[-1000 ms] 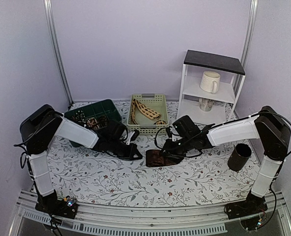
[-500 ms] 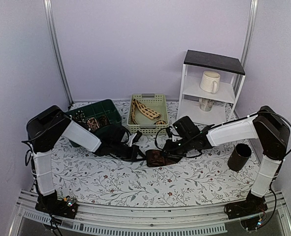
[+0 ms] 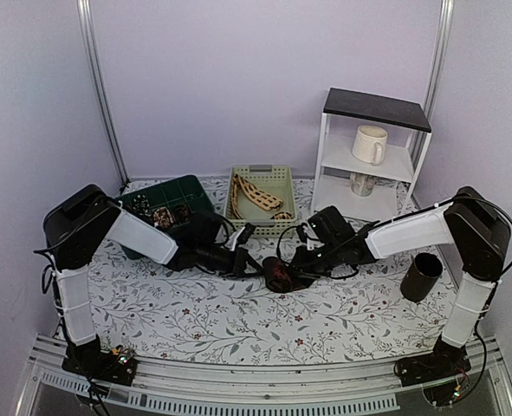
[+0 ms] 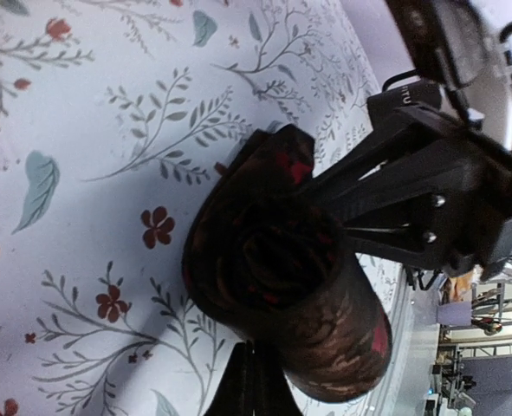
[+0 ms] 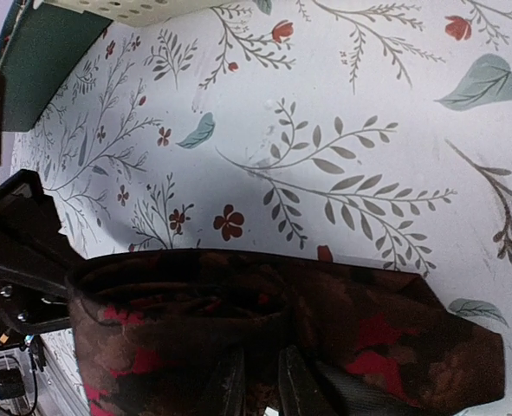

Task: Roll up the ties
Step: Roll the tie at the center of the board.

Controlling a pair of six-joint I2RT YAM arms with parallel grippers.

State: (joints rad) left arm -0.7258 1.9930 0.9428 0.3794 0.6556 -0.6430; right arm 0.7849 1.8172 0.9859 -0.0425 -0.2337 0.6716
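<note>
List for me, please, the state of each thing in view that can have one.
dark tie, rolled into a coil, short tail left flat
beige tie, unrolled, lying in the pale basket
small coiled ties, rolled, in the green bin
left hand, shut, tips against the coil
right hand, part open on the dark tie
white mug, upright on the shelf
black cup, standing mouth up
</note>
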